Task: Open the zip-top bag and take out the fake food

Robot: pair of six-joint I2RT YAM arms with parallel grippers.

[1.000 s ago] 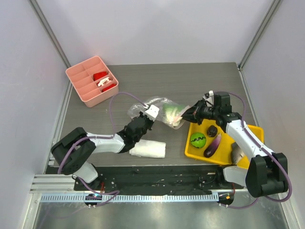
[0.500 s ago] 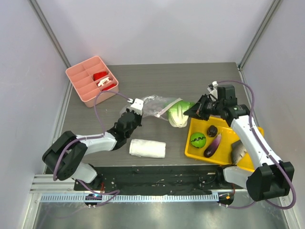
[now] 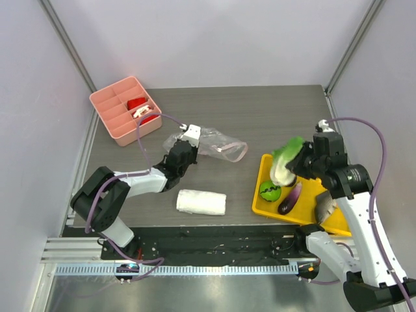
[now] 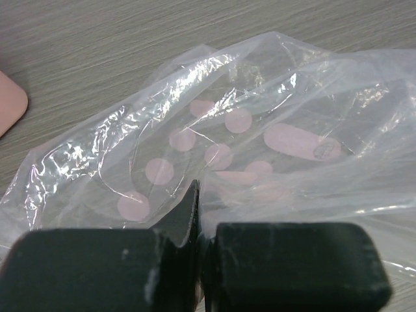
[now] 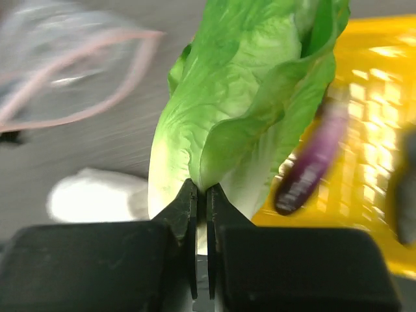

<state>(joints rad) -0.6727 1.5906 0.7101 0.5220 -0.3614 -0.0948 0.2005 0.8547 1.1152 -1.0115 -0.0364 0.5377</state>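
The clear zip-top bag (image 3: pixel 209 143) lies flat on the table with its pink zip strip at the right; it fills the left wrist view (image 4: pixel 260 136). My left gripper (image 3: pixel 184 147) (image 4: pixel 198 195) is shut on the bag's near side, left of its middle. My right gripper (image 3: pixel 300 158) (image 5: pixel 200 192) is shut on the pale green leafy cabbage (image 3: pixel 286 161) (image 5: pixel 247 110) and holds it above the left edge of the yellow tray (image 3: pixel 338 221). The striped green ball (image 3: pixel 270 191) and the purple eggplant (image 3: pixel 290 198) (image 5: pixel 312 166) lie in the tray.
A white folded towel (image 3: pixel 201 202) lies in front of the bag. A pink divided box (image 3: pixel 125 109) with red-white items stands at the back left. A grey object (image 3: pixel 323 207) lies in the tray's right part.
My right gripper pulled the cabbage out of the bag and carried it right, over the yellow tray. My left gripper moved back and left with the bag, which now lies flat and empty.
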